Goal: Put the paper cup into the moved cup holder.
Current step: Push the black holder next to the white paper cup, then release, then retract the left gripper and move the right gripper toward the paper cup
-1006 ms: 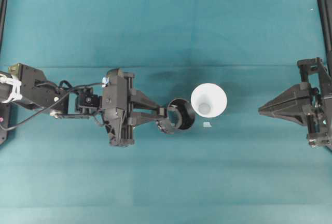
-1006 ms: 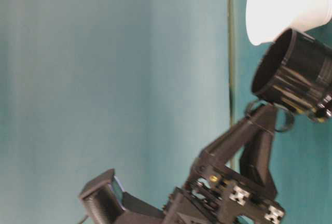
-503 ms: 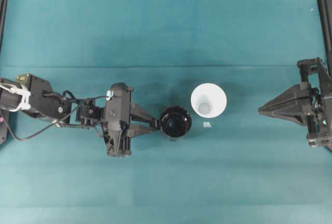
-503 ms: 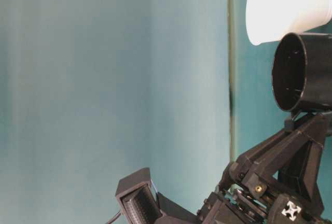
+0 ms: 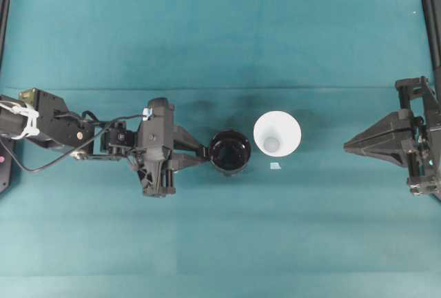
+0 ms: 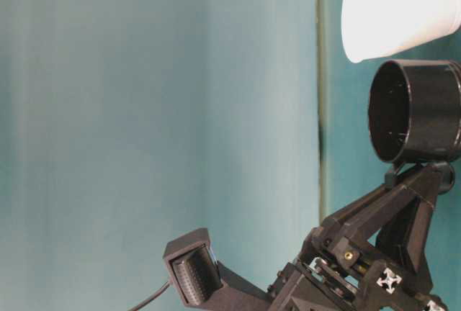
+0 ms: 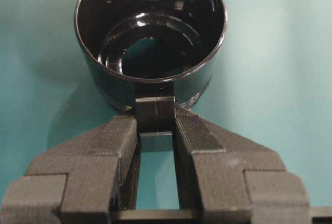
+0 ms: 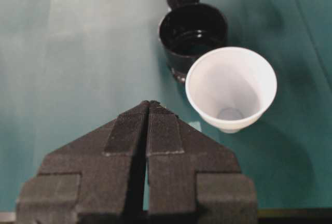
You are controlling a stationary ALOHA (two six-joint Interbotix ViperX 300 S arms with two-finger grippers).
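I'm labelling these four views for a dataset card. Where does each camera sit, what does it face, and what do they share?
Overhead exterior: above, looking straight down; both arms show.
Table-level exterior: low, image turned sideways, facing the cup holder; left arm shows.
Left wrist: behind the left gripper, whose fingers clamp the holder's tab.
Right wrist: behind the shut right gripper, facing the paper cup.
All four show the holder; all but the left wrist view show the cup.

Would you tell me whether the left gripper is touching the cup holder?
Touching: the left wrist view shows the left gripper clamped on the cup holder's side tab.
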